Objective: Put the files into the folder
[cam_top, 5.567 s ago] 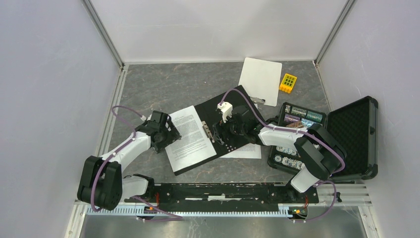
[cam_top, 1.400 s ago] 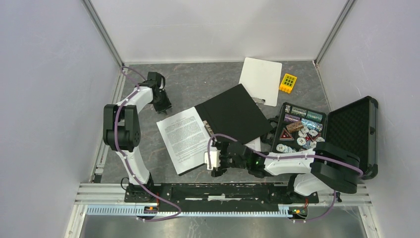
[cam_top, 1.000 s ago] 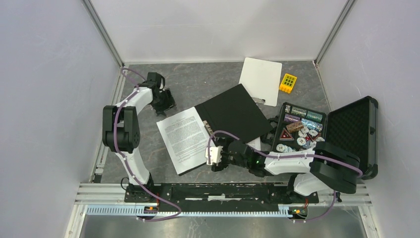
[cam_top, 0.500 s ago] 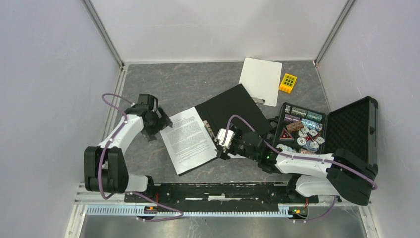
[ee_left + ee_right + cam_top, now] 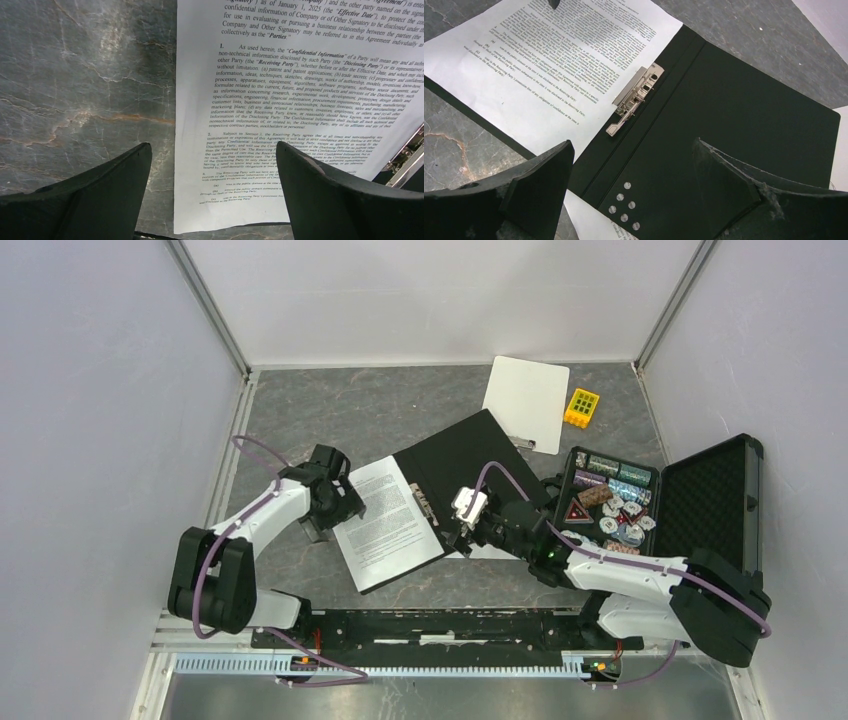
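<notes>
The folder (image 5: 478, 465) lies open in the middle of the table, black inside up, with its metal clip (image 5: 428, 508) at the spine. One printed sheet (image 5: 385, 520) lies on its left half. A second sheet (image 5: 503, 551) lies under the right half, with only its near edge showing. My left gripper (image 5: 340, 512) is open and empty over the first sheet's left edge (image 5: 300, 100). My right gripper (image 5: 458, 535) is open and empty, low over the folder's near right half (image 5: 734, 100), close to the clip (image 5: 634, 97) and the second sheet's corner (image 5: 594, 220).
A blank white clipboard (image 5: 525, 400) and a yellow block (image 5: 582, 406) lie at the back right. An open black case (image 5: 715, 510) with small items stands at the right, close to my right arm. Walls enclose the table on three sides.
My left arm has swung from the far left corner to the first sheet's left edge. My right gripper has moved from the near side of the folder to over its right half.
</notes>
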Robot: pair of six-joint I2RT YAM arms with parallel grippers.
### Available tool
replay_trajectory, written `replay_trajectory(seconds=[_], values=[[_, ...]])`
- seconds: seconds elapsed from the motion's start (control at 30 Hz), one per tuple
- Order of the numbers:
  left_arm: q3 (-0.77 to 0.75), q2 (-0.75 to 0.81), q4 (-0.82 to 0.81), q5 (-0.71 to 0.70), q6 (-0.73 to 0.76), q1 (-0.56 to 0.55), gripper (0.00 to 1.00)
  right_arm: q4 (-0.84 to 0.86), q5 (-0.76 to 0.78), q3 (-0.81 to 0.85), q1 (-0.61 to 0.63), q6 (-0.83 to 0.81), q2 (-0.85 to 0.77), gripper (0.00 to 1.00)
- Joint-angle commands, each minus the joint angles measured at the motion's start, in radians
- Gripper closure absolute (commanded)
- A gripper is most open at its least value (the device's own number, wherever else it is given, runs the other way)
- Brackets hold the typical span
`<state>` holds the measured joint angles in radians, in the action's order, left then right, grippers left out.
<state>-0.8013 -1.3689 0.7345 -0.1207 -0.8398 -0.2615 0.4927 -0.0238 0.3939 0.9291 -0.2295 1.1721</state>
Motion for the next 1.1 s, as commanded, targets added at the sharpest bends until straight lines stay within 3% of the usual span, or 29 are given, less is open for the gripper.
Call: replay_trajectory(seconds=[0.0, 0.43, 0.8, 0.9, 0.97, 1.07], values=[[0.018, -0.023, -0.047, -0.031, -0.085, -0.032, 0.0, 0.038, -0.01, -0.015, -0.011, 0.024, -0.029, 0.05], [0.069, -0.076, -0.212, 0.058, -0.105, -0.079, 0.0, 0.041, -0.014, -0.018, -0.016, 0.021, -0.027, 0.05], [0.05, -0.081, -0.164, 0.028, -0.122, -0.107, 0.0, 0.027, -0.054, 0.039, -0.026, 0.143, 0.07, 0.06], [0.045, -0.066, -0.141, 0.014, -0.122, -0.108, 0.0, 0.131, -0.093, 0.0, -0.029, 0.042, 0.078, 0.06], [0.044, -0.053, -0.128, 0.004, -0.123, -0.107, 0.0, 0.251, -0.138, -0.057, -0.033, -0.128, 0.078, 0.05], [0.043, -0.037, -0.119, 0.005, -0.124, -0.109, 0.0, 0.255, -0.189, -0.049, -0.036, -0.369, 0.113, 0.04]])
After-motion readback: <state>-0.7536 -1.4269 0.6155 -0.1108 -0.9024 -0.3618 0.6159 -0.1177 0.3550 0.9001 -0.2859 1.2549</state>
